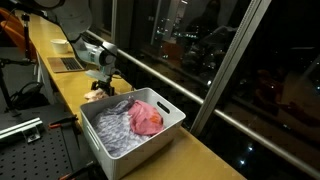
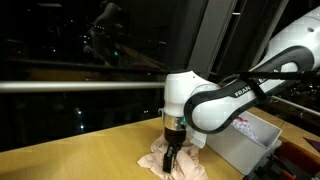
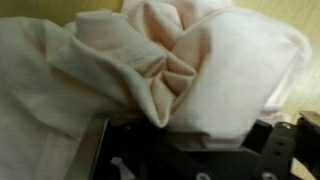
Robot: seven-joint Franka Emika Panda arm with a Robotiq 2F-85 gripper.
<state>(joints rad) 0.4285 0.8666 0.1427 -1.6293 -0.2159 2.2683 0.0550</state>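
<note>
A crumpled pale pink cloth (image 2: 160, 160) lies on the wooden counter (image 2: 70, 155), just beside a white bin (image 1: 172, 117). My gripper (image 2: 172, 152) points straight down into it; in the exterior view along the counter the gripper (image 1: 101, 86) stands over the cloth (image 1: 97, 94) at the bin's far end. In the wrist view the cloth (image 3: 190, 60) fills the picture and puckers into folds between the two dark fingers (image 3: 100, 150). The gripper (image 3: 185, 135) has its tips buried in the fabric, so how tightly the jaws press it is hidden.
The white bin (image 2: 245, 145) holds a pink garment (image 1: 147, 117) and a grey one (image 1: 115, 132). A dark window with a metal rail (image 2: 70, 86) runs along the counter's back edge. A pale bowl (image 1: 62, 45) sits farther along the counter.
</note>
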